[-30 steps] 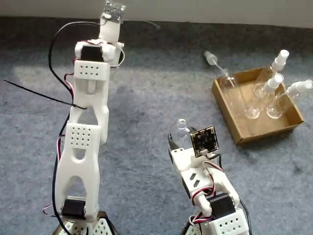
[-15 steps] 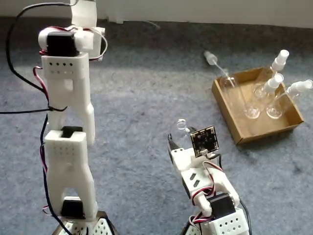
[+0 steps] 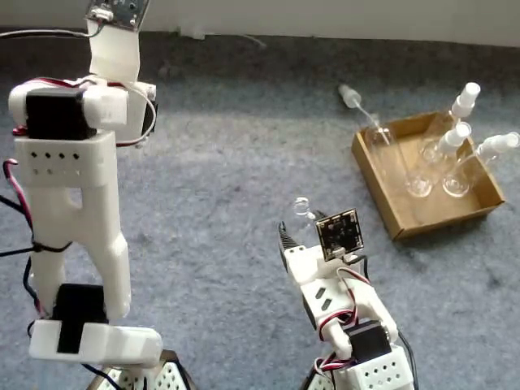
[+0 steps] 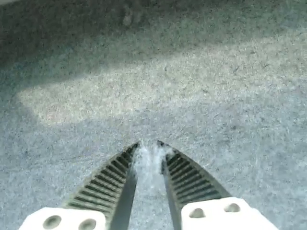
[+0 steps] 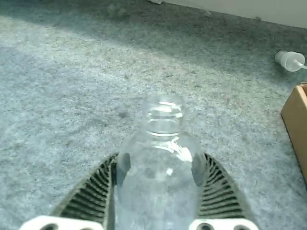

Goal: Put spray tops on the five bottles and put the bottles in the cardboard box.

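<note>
Swinging farther away from the cardboard box (image 3: 382,191), the left arm (image 3: 69,203) is also rising, and the left gripper (image 4: 148,143) is hanging over bare carpet (image 4: 144,72) with its fingers almost together, holding nothing. Well apart from the box on its arm side, the right gripper (image 5: 159,157) is clamping an uncapped bottle (image 5: 160,143). A loose spray top (image 3: 351,97) is lying just beyond the box's far corner, so by my judgement the left arm is leaving the capping step waiting.
</note>
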Tool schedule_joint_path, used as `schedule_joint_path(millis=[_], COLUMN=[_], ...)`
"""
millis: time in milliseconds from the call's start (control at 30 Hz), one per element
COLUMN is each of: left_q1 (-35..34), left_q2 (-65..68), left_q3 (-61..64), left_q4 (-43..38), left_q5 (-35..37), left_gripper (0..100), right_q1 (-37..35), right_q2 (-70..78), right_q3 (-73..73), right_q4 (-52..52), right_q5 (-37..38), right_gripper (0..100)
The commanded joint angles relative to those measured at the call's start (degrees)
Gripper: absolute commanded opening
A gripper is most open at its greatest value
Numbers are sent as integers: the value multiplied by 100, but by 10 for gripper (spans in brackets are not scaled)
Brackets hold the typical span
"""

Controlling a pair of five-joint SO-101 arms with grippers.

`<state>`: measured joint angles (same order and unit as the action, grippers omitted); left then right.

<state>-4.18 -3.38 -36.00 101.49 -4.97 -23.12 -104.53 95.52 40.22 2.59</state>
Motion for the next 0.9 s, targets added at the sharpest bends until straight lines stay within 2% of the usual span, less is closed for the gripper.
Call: schedule_joint_path(millis=[0, 867], left_q1=[-92, -75], left_q2=[-1033, -7433], left_q3=[787, 6897], left_q4=[18, -132], left_q5=[-62, -193], left_gripper=[6, 6], right_q1=[-48, -48], right_q2=[-40, -40], right_q3=[884, 884], right_q4=[13, 13], right_q5=[62, 62], right_gripper=[80, 80])
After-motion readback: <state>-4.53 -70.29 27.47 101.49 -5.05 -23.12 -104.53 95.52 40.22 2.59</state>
